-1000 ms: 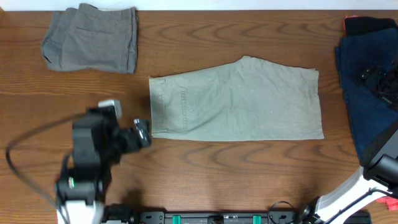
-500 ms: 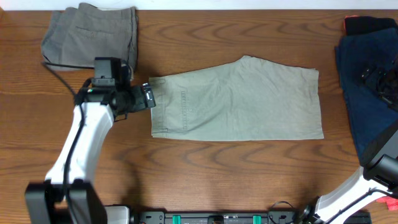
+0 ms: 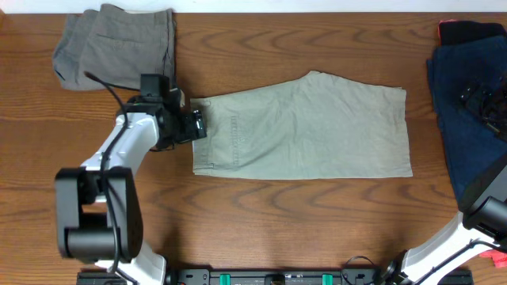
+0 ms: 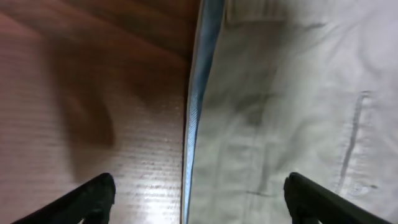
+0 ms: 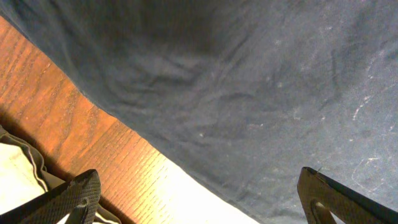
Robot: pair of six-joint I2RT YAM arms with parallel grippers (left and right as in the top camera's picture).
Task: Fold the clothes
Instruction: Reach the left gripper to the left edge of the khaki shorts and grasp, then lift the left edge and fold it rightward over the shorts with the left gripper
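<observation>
The light khaki-beige shorts (image 3: 309, 131) lie flat, folded lengthwise, in the middle of the table, waistband to the left. My left gripper (image 3: 196, 125) is open and sits over the waistband's left edge; in the left wrist view (image 4: 199, 202) its fingers straddle that edge, with khaki cloth (image 4: 280, 112) on the right and bare wood on the left. The grey-brown shorts (image 3: 119, 49) lie folded at the back left. The navy garment (image 3: 459, 103) lies at the right edge. My right gripper (image 3: 481, 101) is open above it, and navy cloth (image 5: 249, 81) fills most of the right wrist view.
A red and black item (image 3: 467, 32) lies at the back right corner beside the navy garment. The wooden table (image 3: 261, 214) has bare wood in front of the khaki shorts. The arm bases stand along the front edge.
My left arm has swung from the front left up and to the right, bringing the open gripper onto the waistband edge of the khaki shorts. The right arm and the clothes have not moved.
</observation>
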